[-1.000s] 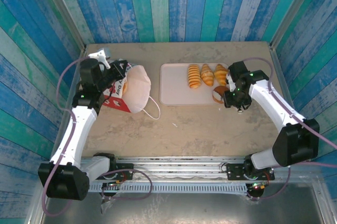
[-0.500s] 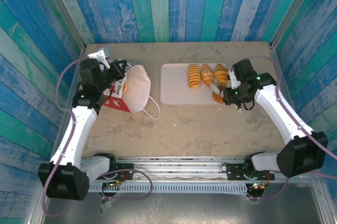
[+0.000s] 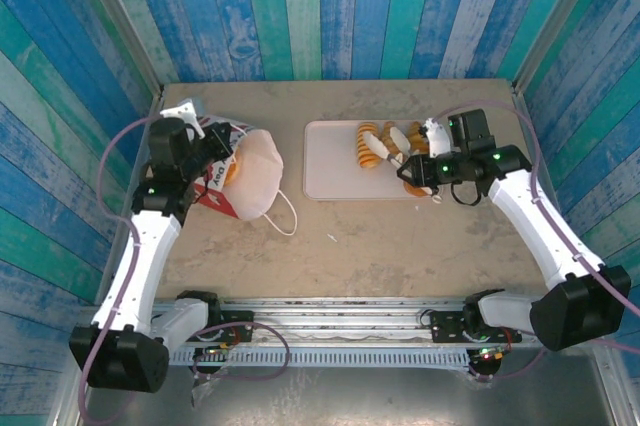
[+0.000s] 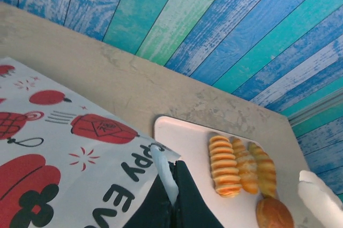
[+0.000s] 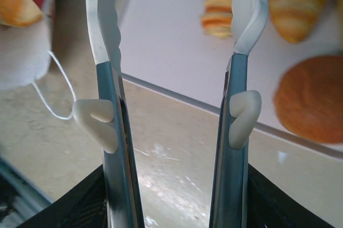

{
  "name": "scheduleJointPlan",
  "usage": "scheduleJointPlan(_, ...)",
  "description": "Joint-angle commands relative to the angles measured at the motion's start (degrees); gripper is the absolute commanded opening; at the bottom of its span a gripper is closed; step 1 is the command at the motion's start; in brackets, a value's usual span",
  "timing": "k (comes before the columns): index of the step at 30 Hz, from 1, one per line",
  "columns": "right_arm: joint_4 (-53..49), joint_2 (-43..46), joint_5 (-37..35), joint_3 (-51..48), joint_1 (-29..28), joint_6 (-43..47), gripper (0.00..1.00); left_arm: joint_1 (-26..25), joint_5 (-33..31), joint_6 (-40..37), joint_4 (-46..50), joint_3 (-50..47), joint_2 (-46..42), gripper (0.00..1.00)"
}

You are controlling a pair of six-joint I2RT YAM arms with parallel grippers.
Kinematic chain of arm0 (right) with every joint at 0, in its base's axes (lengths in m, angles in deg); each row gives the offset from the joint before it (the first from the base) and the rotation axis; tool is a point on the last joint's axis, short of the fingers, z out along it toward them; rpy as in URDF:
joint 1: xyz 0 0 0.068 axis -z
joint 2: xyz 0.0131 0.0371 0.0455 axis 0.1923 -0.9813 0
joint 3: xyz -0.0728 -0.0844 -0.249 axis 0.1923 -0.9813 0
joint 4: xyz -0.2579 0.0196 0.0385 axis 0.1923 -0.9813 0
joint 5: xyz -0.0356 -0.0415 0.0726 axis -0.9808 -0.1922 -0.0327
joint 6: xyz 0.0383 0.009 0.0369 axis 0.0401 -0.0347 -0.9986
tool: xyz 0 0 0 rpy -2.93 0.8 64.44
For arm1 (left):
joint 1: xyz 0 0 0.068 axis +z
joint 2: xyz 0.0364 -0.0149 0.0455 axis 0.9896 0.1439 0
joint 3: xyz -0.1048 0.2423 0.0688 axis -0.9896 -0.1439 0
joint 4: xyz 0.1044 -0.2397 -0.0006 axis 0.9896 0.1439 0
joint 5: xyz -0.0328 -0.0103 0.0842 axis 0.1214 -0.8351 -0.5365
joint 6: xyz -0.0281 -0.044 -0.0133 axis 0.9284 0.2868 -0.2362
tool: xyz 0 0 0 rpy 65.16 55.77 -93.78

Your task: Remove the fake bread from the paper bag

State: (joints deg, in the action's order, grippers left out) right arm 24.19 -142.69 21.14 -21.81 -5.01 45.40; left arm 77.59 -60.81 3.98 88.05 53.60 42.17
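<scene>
TABLE-TOP TRIAL: The paper bag is seen lying on its side at the left of the table. Its white mouth is turned toward the pale tray, and one of its white string handles is pinched by the tightly closed left gripper. One piece of the fake bread is glimpsed just inside the bag's opening. Four more pieces are laid out at the right end of the tray: a ridged roll, two croissants beside it, and a round bun nearer the tray's front edge. The right gripper is held above that cluster, its jaws part shut on a pair of white-tipped tongs. In the right wrist view the arms of the tongs are framed over the tray's near edge, with the bun off to one side. A white string handle is trailed from the bag across the table.
</scene>
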Motion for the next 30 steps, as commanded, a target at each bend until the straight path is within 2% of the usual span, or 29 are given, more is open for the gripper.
scheduleJointPlan(1,6.41,-0.25,7.66,-0.34,-2.00,-1.26,0.56,0.01,-0.39,-5.77,-0.27,-0.08,-3.83,0.01)
scheduleJointPlan(6,7.56,-2.45,7.34,1.44,-6.35,0.20,0.56,0.01,-4.64,-8.18,1.39,0.02,-6.27,0.00)
scheduleJointPlan(11,8.91,-3.90,6.81,2.85,-9.51,1.14,0.56,0.01,-5.79,-10.05,3.97,0.76,-5.93,0.00)
scheduleJointPlan(16,9.67,-5.55,7.49,4.08,-11.03,1.67,0.56,0.06,-8.16,-7.87,4.19,-0.92,-5.36,0.00)
scheduleJointPlan(24,11.26,-7.33,10.80,5.08,-14.19,0.93,0.56,0.01,-6.70,-5.67,3.37,-0.83,-2.39,0.00)
scheduleJointPlan(30,13.00,-8.99,12.42,5.06,-19.23,-0.42,0.56,0.01,-4.38,-3.42,2.99,0.56,0.07,0.00)
